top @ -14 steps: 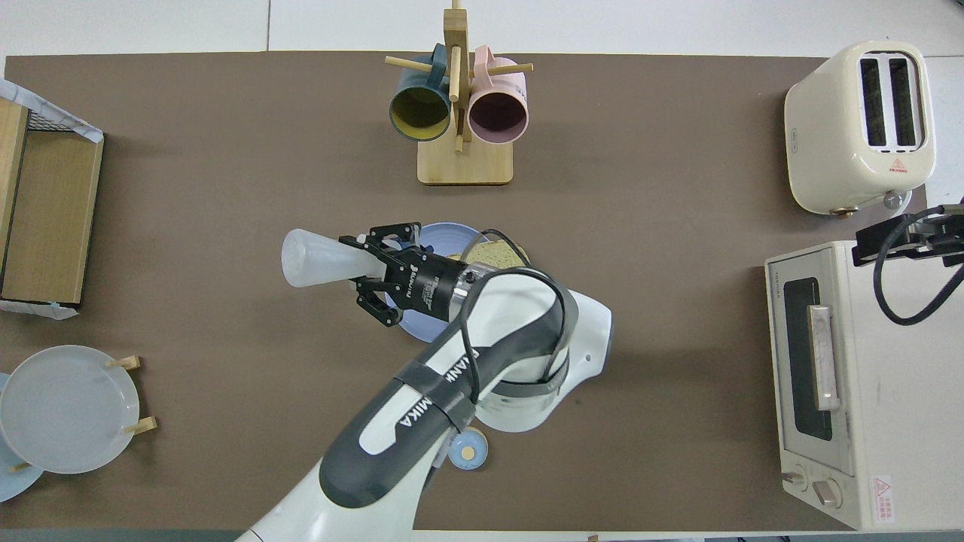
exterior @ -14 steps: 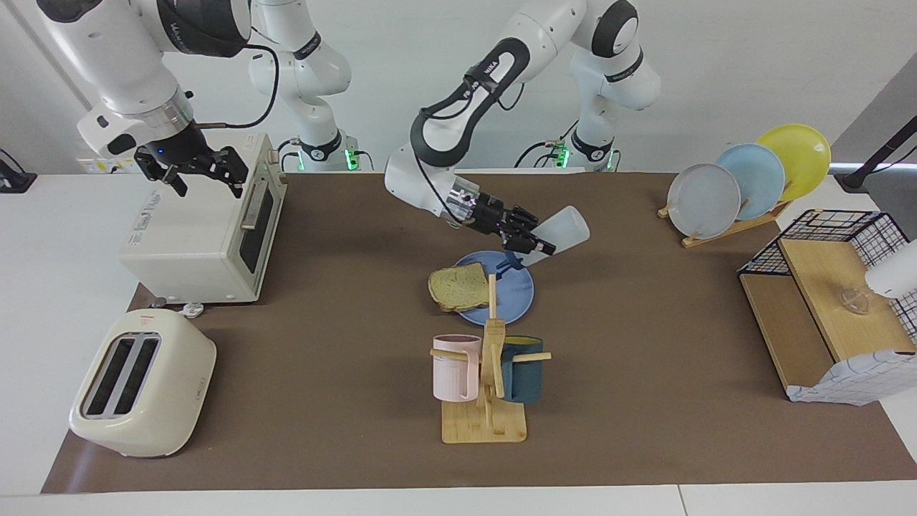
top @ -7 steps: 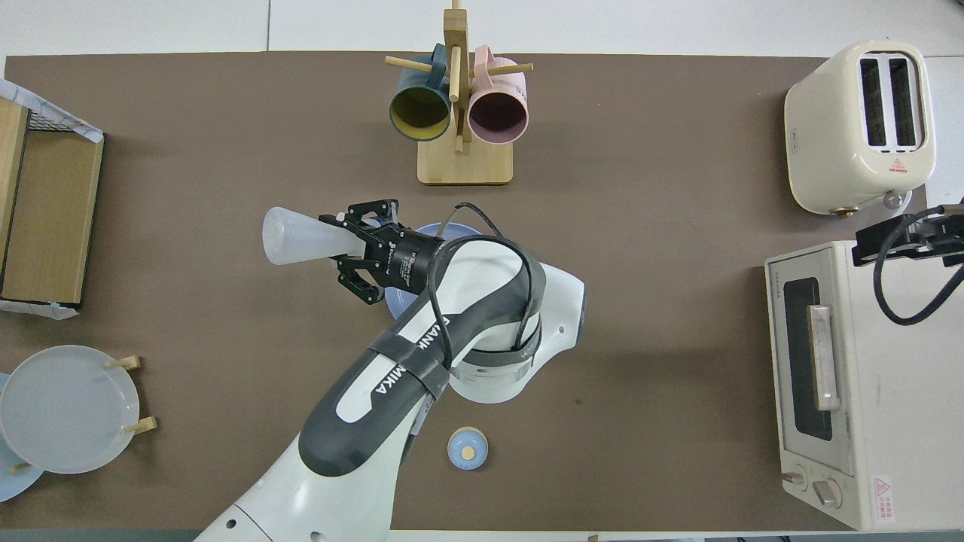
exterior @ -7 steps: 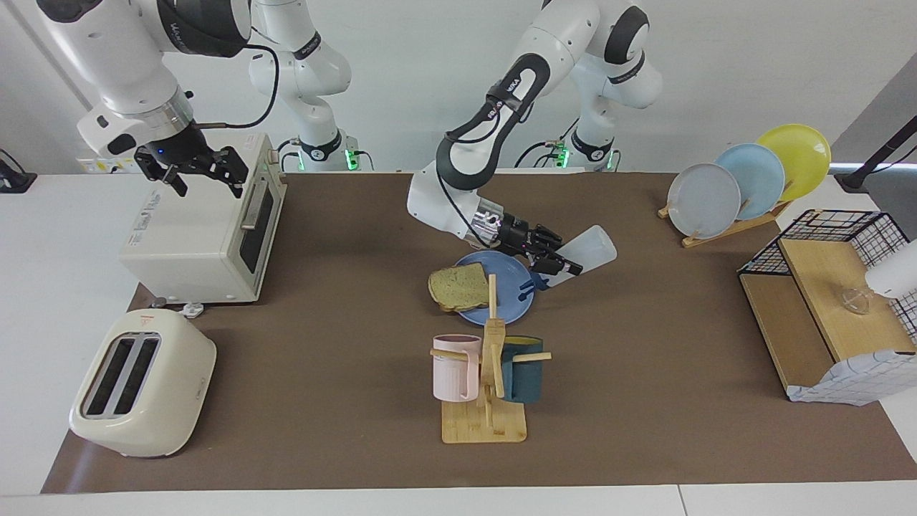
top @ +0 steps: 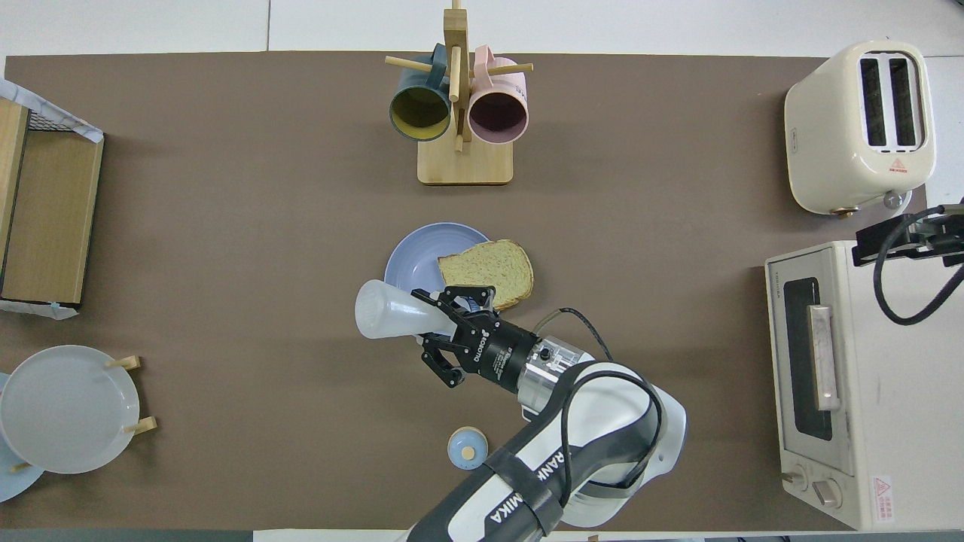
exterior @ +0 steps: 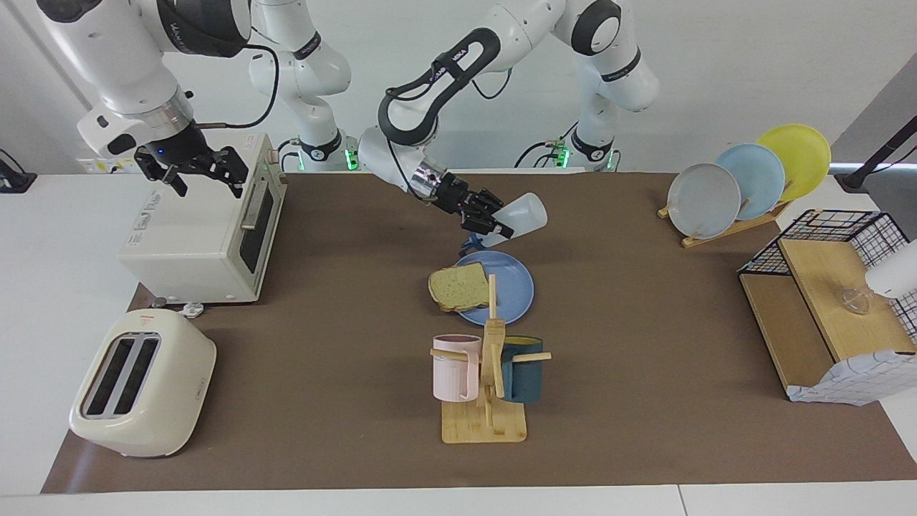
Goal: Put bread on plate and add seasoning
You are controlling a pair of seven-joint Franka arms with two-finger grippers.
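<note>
Bread [exterior: 458,287] sits half on the blue plate [exterior: 510,290] in my facing view, hanging over the rim toward the right arm's end of the table, with the mug rack [exterior: 485,387] farther from the robots than the plate. My left gripper [exterior: 489,221] is up in the air over the mat beside the plate's robot-side rim, fingers clamped on the seasoning bottle [exterior: 521,213] — the bottle is tipped over, its white body slanting upward and its dark cap [exterior: 471,246] pointing down. The right gripper [exterior: 192,172] waits over the toaster oven [exterior: 208,229], its fingers spread and holding nothing; the toaster [exterior: 141,383] stands farther from the robots at that same end. From overhead I see the bread [top: 488,272] overlapping the plate [top: 422,256] edge, and the left gripper [top: 452,325] gripping the bottle [top: 392,315] by its neck, covering the plate's near rim. A small blue-domed bell [top: 468,448] rests on the mat near the left arm, and the right gripper [top: 900,239] shows at the oven's [top: 851,391] top edge.
</note>
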